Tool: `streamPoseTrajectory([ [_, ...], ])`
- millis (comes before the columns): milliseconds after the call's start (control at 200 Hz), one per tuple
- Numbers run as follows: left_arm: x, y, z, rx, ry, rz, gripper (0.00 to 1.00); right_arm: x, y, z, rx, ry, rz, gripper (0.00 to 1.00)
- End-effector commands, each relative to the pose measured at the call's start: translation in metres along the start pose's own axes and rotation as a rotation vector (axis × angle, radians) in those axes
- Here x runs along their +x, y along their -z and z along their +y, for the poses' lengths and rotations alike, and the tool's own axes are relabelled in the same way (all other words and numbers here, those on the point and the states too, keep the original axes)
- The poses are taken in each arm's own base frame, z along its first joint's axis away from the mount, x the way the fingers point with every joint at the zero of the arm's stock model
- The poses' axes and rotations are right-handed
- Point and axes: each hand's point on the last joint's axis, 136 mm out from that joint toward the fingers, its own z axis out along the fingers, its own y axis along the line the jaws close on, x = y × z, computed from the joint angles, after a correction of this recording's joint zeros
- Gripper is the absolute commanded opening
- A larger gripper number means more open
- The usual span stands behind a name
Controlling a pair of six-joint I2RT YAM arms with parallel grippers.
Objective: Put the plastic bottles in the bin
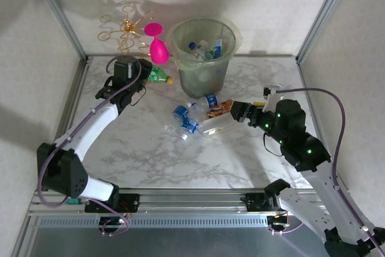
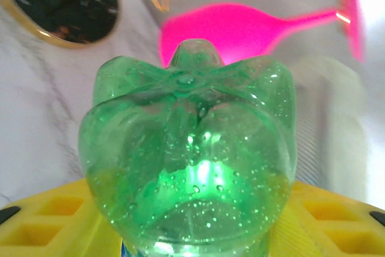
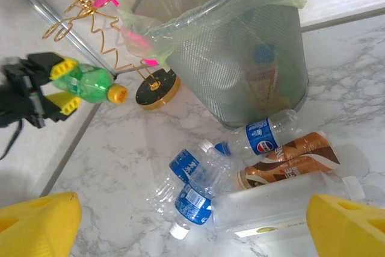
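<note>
From above, the left tool (image 1: 147, 74) sits at the upper left of the counter (image 1: 150, 154), clamped on a green bottle (image 1: 158, 76) whose yellow cap points toward the bin (image 1: 207, 79) at upper centre, which has bottles inside. A pink goblet (image 1: 157, 46) and a gold wire stand (image 1: 123, 28) sit behind. Mid-frame, a cluster of bottles (image 1: 186, 121) lies just below the bin, and the right tool (image 1: 228, 115) reaches in from the right beside them. On the left wrist, the green bottle's base bulges up centre, yellow fingers (image 2: 42, 221) hugging it on either side at the bottom. On the right wrist, the tool's jaws spread wide at the two bottom corners, with a clear bottle (image 3: 283, 206) lying between them and a brown-label bottle (image 3: 289, 156) touching it above.
</note>
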Motion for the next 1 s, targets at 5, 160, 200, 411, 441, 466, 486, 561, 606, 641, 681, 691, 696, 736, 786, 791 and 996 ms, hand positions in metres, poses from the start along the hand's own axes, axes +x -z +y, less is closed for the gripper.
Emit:
streamPoseTrajectory([
  [5,0.029,0.031,-0.042,0.172,-0.209,0.067,0.55,-0.010,-0.002,0.013,-0.043,0.003,-0.014,0.96],
  [160,0.065,0.075,-0.092,0.480,-0.375,0.172,0.56,-0.020,-0.009,0.031,-0.134,-0.021,-0.039,0.97],
  [200,0.072,0.084,-0.100,0.529,-0.410,0.196,0.56,-0.024,-0.008,0.036,-0.160,-0.027,-0.050,0.98],
  [411,0.118,0.129,-0.131,0.786,-0.514,0.384,0.57,-0.024,-0.004,0.086,-0.416,0.064,0.020,0.97],
  [441,0.124,0.134,-0.134,0.804,-0.528,0.400,0.56,-0.026,-0.005,0.089,-0.426,0.062,0.025,0.97],
  [466,0.129,0.137,-0.135,0.814,-0.540,0.412,0.56,-0.027,-0.005,0.091,-0.433,0.062,0.029,0.97],
  [486,0.133,0.140,-0.136,0.822,-0.547,0.419,0.55,-0.027,-0.006,0.092,-0.438,0.060,0.035,0.97],
  [561,0.147,0.148,-0.140,0.856,-0.569,0.460,0.55,-0.027,-0.008,0.098,-0.458,0.066,0.060,0.97],
  [606,0.154,0.154,-0.142,0.879,-0.577,0.481,0.55,-0.027,-0.009,0.101,-0.474,0.067,0.070,0.97],
  [641,0.159,0.158,-0.144,0.896,-0.584,0.492,0.55,-0.027,-0.009,0.104,-0.491,0.067,0.077,0.97],
  [681,0.163,0.163,-0.146,0.915,-0.592,0.501,0.55,-0.026,-0.010,0.107,-0.507,0.068,0.091,0.97],
  [691,0.163,0.164,-0.147,0.919,-0.593,0.502,0.55,-0.026,-0.010,0.108,-0.512,0.069,0.095,0.97],
  [696,0.164,0.165,-0.147,0.922,-0.594,0.503,0.55,-0.025,-0.010,0.108,-0.513,0.069,0.098,0.97],
  [736,0.167,0.169,-0.149,0.941,-0.597,0.511,0.54,-0.023,-0.012,0.110,-0.526,0.070,0.117,0.97],
  [786,0.169,0.176,-0.152,0.969,-0.592,0.520,0.54,-0.020,-0.015,0.111,-0.534,0.068,0.133,0.97],
  [791,0.169,0.177,-0.153,0.973,-0.591,0.521,0.54,-0.020,-0.015,0.111,-0.535,0.068,0.133,0.97],
  [996,0.184,0.188,-0.158,1.047,-0.557,0.575,0.53,-0.013,0.002,0.142,-0.773,0.037,0.174,0.92],
])
